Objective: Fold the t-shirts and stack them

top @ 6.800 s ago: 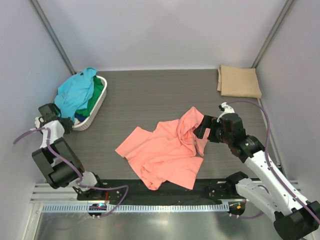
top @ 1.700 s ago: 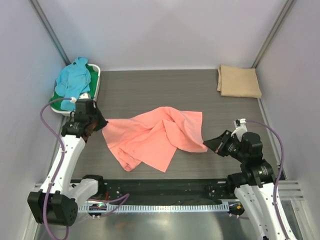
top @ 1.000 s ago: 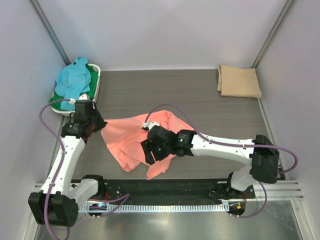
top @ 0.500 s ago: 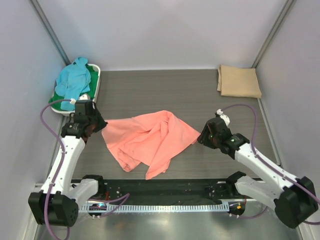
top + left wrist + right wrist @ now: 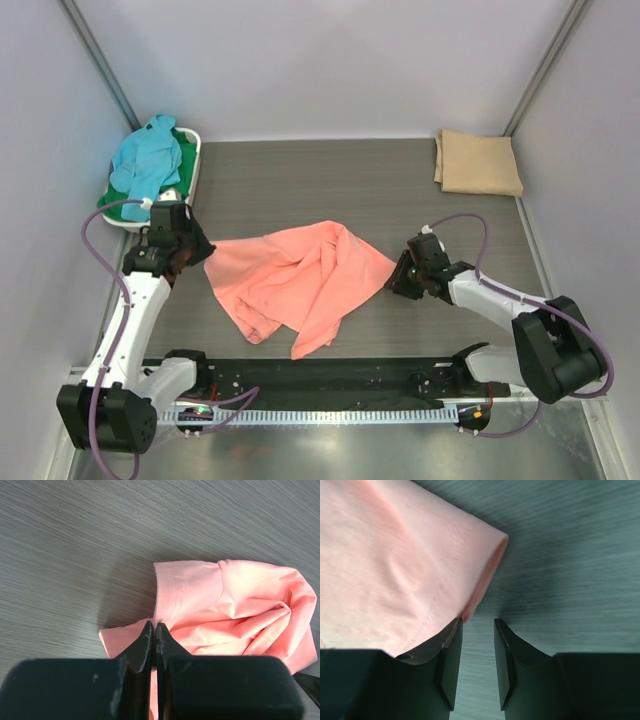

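The salmon-pink t-shirt [image 5: 300, 280] lies rumpled and deeply creased (one hem's stitching shows), right of the white basket [image 5: 197, 160] and nearer the arms. On its basket side the left gripper [image 5: 153, 630] is pinched tight on the edge. At the corner farthest from the basket the right gripper [image 5: 476, 625] stands narrowly parted, empty, one finger touching a fold.

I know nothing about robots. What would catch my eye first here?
The crumpled salmon-pink t-shirt sprawls in the middle of the dark table, with the left gripper pinching its left edge and the right gripper open at its right corner. A white basket heaped with a light blue t-shirt sits at the far left, and a folded tan t-shirt lies in the far right corner.
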`<state>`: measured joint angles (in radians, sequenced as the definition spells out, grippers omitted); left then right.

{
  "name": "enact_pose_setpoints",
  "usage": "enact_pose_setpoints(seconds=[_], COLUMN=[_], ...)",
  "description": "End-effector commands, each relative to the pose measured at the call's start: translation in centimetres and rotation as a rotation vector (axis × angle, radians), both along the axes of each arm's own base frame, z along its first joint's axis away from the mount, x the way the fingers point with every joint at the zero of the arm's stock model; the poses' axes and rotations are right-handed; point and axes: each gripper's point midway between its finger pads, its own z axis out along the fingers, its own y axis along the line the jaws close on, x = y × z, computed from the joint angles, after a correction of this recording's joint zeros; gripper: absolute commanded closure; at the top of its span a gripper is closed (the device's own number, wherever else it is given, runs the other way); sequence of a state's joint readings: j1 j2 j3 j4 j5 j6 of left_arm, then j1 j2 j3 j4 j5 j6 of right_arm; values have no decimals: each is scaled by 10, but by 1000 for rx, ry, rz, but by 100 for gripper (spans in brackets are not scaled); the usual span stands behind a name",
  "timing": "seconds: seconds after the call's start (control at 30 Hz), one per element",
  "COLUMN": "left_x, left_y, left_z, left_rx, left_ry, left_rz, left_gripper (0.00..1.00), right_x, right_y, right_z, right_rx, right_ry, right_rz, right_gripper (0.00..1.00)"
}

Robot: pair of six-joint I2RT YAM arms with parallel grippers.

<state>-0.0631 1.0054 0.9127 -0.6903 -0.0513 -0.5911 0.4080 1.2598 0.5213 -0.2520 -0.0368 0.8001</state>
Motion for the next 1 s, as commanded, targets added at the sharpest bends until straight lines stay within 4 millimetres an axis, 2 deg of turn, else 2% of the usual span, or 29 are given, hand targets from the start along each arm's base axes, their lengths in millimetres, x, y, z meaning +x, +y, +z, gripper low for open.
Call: enact_pose_setpoints(seconds=[0.0, 0.2, 0.4, 0.67, 0.77, 0.97], left_x=[4, 3, 3, 3, 3, 3], left_y=[0, 0, 0, -1, -1, -1], left_z=[11, 11, 12, 12, 12, 12], left_rx=[6, 6, 8, 4, 2, 4], left_ry=[-48, -48, -51, -49, -52, -52], left_rz=[-22, -24, -24, -28, -27, -26], left_gripper=[100, 100, 100, 100, 100, 100], right_x=[11, 16, 13, -4, -8, 5], right_y=[9, 7, 3, -9, -12, -7], right_z=[-4, -8, -9, -4, -9, -20], right_rx=[38, 15, 0, -23, -39, -54], right_ry=[-27, -29, -31, -43, -30, -14], right_rz=[17, 15, 13, 6, 8, 20], right_gripper=[62, 62, 72, 70, 68, 69])
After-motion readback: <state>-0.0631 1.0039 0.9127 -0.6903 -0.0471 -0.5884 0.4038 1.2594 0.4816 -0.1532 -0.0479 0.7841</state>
